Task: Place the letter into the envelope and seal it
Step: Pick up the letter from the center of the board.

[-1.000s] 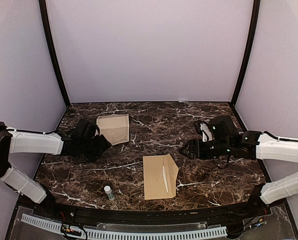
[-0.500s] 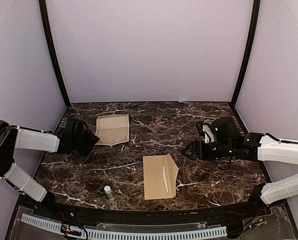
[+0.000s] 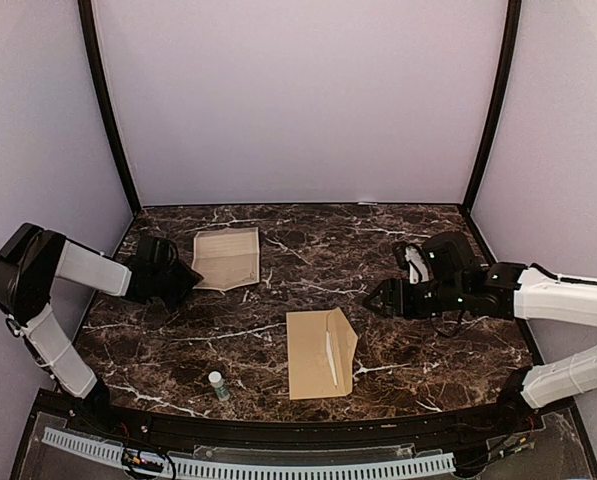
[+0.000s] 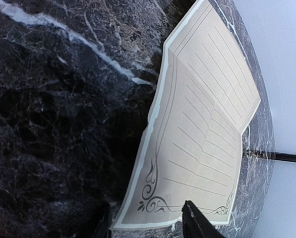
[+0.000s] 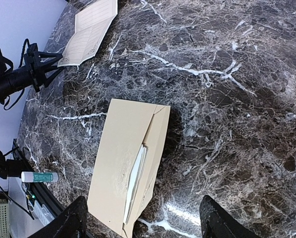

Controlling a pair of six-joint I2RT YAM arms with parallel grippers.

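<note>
Two pincers, neither holding anything.

- Tube [image 3: 218, 385]: stands upright on the near side of the left pincer [image 4: 147, 224], well apart from it.
- Envelope [image 5: 123, 148]: lies flat with its flap open, below and ahead of the right pincer [image 5: 145, 220]. That pincer's jaws stand wide with nothing between them.
- Left pincer: low over the bench [image 4: 48, 124], jaws partly open.
- Letter [image 4: 202, 124]: its scroll-corner edge lies between the left pincer's tips, and the sheet runs away ahead, creased. Whether a tip touches the paper I cannot tell.

Step in hand, as I judge it: picking up the letter. The sheet is thin and lies flat on stone. Work one tip under the edge and pinch just inside the border. Lift slowly, since a hard press could crumple the sheet or shove it away.
</note>
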